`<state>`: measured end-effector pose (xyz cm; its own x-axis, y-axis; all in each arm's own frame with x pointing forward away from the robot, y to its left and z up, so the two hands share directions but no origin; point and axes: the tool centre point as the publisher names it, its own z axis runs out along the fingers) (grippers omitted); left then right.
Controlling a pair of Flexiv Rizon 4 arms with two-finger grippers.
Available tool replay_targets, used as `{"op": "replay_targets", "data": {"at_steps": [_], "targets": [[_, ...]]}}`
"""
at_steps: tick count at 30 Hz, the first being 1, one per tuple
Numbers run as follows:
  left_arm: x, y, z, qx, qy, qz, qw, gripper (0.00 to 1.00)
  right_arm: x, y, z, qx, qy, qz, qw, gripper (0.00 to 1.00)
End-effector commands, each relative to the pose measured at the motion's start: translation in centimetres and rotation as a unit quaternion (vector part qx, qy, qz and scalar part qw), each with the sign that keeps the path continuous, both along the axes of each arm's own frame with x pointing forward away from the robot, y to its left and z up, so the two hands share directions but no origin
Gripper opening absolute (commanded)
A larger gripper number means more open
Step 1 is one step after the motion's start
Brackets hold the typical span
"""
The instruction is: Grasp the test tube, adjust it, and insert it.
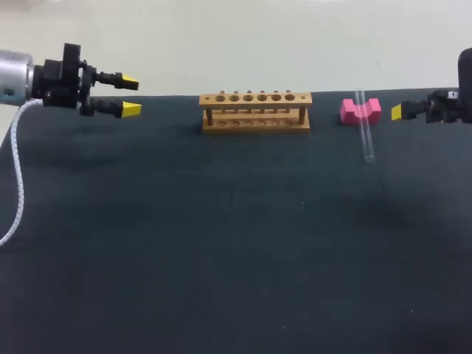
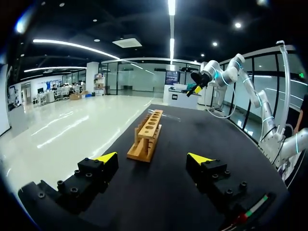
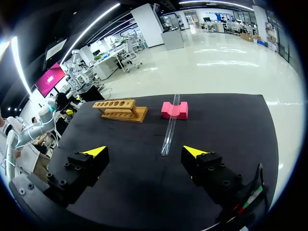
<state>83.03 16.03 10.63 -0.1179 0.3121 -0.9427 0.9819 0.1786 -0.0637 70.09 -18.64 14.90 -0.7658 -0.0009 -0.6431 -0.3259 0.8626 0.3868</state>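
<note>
1. A big black table (image 1: 221, 258) fills most of the head view.
2. A light brown wooden rack with six round holes in a row (image 1: 256, 110) stands in the upper middle of the frame, near the far edge of the table.
3. A small pink block with a dip in its top (image 1: 359, 110) sits to the right of the rack, close to it but not touching.
4. The long clear glass test tube (image 1: 364, 133) lies in the dip of the pink block. Most of it sticks out past the block toward the lower part of the frame. Nothing is holding it.
5. The left gripper (image 1: 130, 94) hangs in the upper left of the frame, well apart from the rack. Its two yellow tips are spread wide, with nothing between them. A white curly cable (image 1: 18, 184) hangs down from that arm.
6. In the left wrist view, the left gripper (image 2: 153, 158) points along the table, and the rack (image 2: 146, 139) stands ahead of it, between its spread fingers.
7. The right gripper (image 1: 398, 112) is at the upper right edge of the frame, just beside the pink block.
8. In the right wrist view, the right gripper (image 3: 144, 151) is spread wide too and grips nothing. The test tube (image 3: 170, 127) lies ahead of it, with its near end between the two yellow tips but touching neither. The pink block (image 3: 174, 109) is farther on, and the rack (image 3: 120, 109) stands off to the side of the block.
</note>
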Motion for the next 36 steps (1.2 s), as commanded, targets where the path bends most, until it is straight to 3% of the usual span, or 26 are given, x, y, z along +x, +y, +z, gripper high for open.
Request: {"op": "replay_targets", "data": {"at_steps": [1, 24, 36], "targets": [[0.5, 0.2, -0.1, -0.006, 0.015, -0.046, 0.999, 1.0, 0.0, 0.0, 0.0, 0.0, 0.0, -0.001, 1.0, 1.0], [0.5, 0.2, -0.1, -0.006, 0.015, -0.046, 0.999, 1.0, 0.0, 0.0, 0.0, 0.0, 0.0, -0.001, 1.0, 1.0], [0.5, 0.2, -0.1, -0.006, 0.015, -0.046, 0.999, 1.0, 1.5, 0.8, -1.8, -0.033, -0.057, -0.064, 0.996, 1.0]]}}
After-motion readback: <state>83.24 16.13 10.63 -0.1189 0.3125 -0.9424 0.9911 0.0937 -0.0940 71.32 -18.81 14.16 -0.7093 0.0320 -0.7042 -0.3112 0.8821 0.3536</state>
